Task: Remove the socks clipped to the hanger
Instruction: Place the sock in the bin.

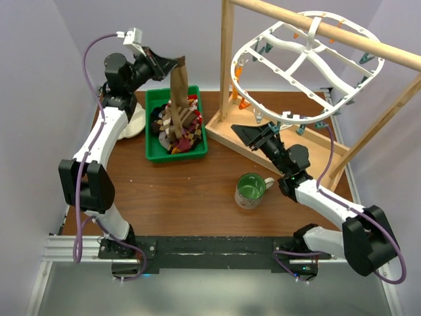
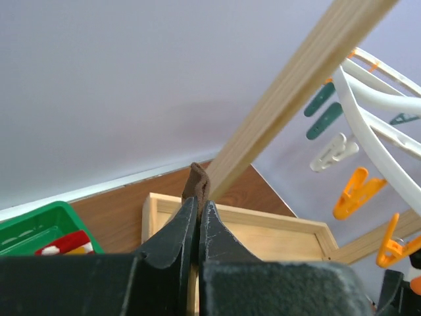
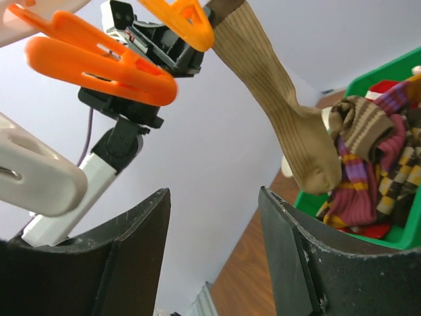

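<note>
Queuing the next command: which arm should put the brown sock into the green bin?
Left. Its gripper is shut on the brown sock, which hangs over the green bin. The right gripper is open beneath the hanger, away from the bin.

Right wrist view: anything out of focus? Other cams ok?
Right wrist: the orange clip close to the lens is blurred, the brown sock sharp. Left wrist: left gripper black, well exposed. Top external: even light, no glare.

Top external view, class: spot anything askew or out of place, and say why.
The hanger appears to hang tilted from the wooden pole, not level. A green mug stands on the table among the laundry things, which seems out of place.
</note>
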Available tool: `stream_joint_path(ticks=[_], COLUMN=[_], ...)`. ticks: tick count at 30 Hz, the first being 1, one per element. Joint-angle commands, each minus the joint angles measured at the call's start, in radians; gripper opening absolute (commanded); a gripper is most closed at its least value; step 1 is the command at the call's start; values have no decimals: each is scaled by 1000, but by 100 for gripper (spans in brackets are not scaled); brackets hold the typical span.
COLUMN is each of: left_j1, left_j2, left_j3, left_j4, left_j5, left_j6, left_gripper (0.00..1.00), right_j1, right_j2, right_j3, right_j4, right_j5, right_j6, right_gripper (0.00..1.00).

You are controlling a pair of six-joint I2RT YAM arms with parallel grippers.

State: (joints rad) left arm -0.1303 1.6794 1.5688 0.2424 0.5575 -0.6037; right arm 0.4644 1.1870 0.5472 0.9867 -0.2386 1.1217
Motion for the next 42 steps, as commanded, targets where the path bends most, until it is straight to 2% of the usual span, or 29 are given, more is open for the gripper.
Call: stream_joint_path(ticks=[1, 5, 10, 13, 20, 28, 30, 31, 36, 40, 42], left_j1=[17, 17, 18, 18, 15, 15, 15, 15, 15, 15, 15], left_j2=[57, 86, 147, 213, 345, 276, 250, 241, 172, 126, 95], left_j3=[63, -83, -274, -332, -359, -351, -349, -349, -351, -331, -322], left_j4=[-35, -23, -34, -55, -37, -74, -90, -97, -120, -147, -166], left_j5=[24, -28, -212, -312, -340, -372, -375, -380, -395, -398, -412], left_j6=[-30, -22, -36, -54, -85, -71, -62, -59, -38, -15, -10], left_gripper=[0, 0, 0, 0, 0, 1, 6, 13, 31, 52, 58], right_j1=[0, 0, 0, 2, 2, 0, 2, 2, 0, 2, 0], right_j2=[-41, -46, -53, -56, -50, -59, -59, -58, -69, -75, -84], right_j3=[-12, -16, -33, -36, -32, -29, -29, -26, -23, -13, -7], right_j4=[-75, -74, -83, -92, -89, -106, -106, -111, -132, -149, -177], right_j5=[39, 30, 28, 25, 18, 25, 25, 25, 30, 27, 28], right_j6=[-77, -82, -86, -88, -91, -102, -105, -109, -122, -132, -137], right_gripper=[61, 61, 61, 61, 60, 61, 61, 61, 60, 60, 61])
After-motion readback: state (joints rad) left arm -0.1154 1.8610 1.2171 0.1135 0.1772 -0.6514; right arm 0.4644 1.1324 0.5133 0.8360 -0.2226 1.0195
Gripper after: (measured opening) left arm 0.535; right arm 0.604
